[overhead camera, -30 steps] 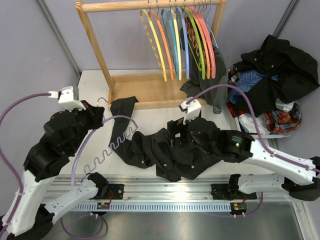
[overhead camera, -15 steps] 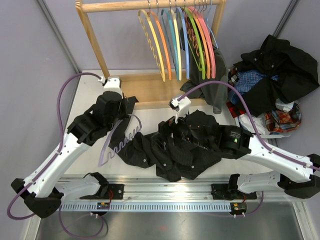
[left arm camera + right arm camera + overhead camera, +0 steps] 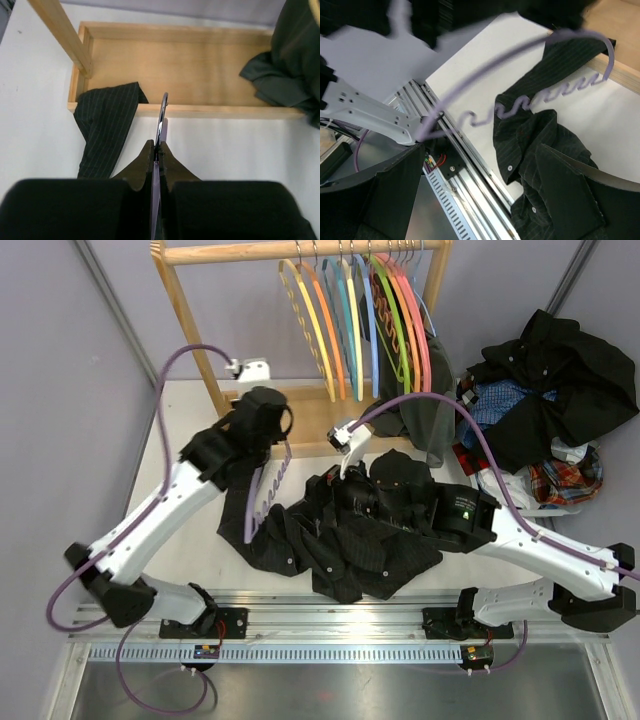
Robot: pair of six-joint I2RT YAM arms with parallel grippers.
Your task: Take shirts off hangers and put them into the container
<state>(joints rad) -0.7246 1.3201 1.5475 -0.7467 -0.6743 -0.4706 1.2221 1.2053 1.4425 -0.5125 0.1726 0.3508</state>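
One pinstriped shirt (image 3: 340, 550) crumpled on table (image 3: 215, 565), long axis left-right, directly under right gripper (image 3: 477, 165); jaws spread wide, nothing held. Right arm judged nearer. Tub (image 3: 492, 483) off to right, heaped with clothes (image 3: 550, 380). One purple hanger (image 3: 258, 502) pinched edge-on in closed left gripper (image 3: 157, 155), held up near rail (image 3: 250, 252). Roughly eight hangers (image 3: 350, 330) hung there, exact count unclear.

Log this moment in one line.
left claw: shut on purple hanger | right claw: open above pinstriped shirt | shirt: crumpled on table
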